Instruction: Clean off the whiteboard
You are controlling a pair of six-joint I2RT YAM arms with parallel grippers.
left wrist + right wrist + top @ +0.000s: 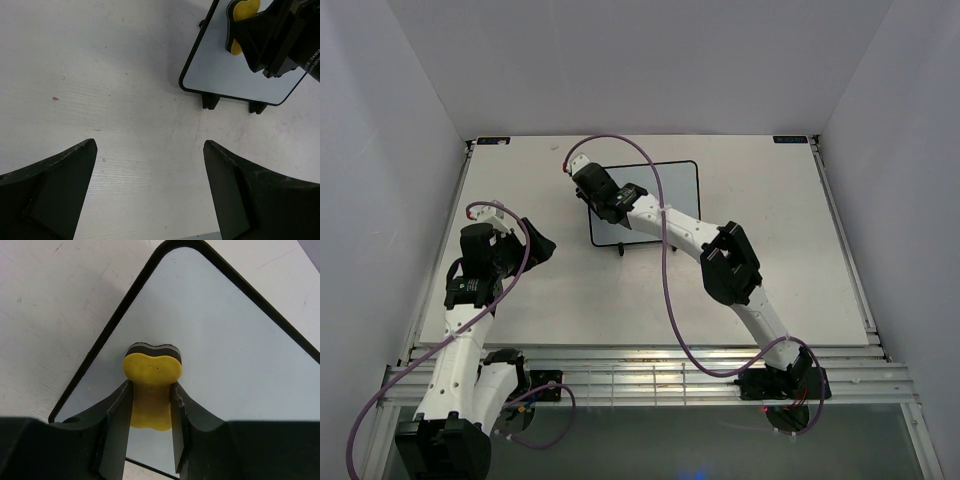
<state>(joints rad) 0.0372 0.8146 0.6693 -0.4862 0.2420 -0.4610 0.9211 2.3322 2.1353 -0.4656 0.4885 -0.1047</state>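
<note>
With the right end effector (151, 386) pinching the yellow eraser (152, 369) and the left end effector (150, 145) spread, press it flat against the whiteboard (225, 340) in overlapping passes.

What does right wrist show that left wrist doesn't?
Right wrist only: both fingers of the right gripper pinching the yellow eraser at its waist. Left wrist only: the open left gripper over the table, and the stand's black feet under the whiteboard. Both: the eraser over the whiteboard, no writing visible.
</note>
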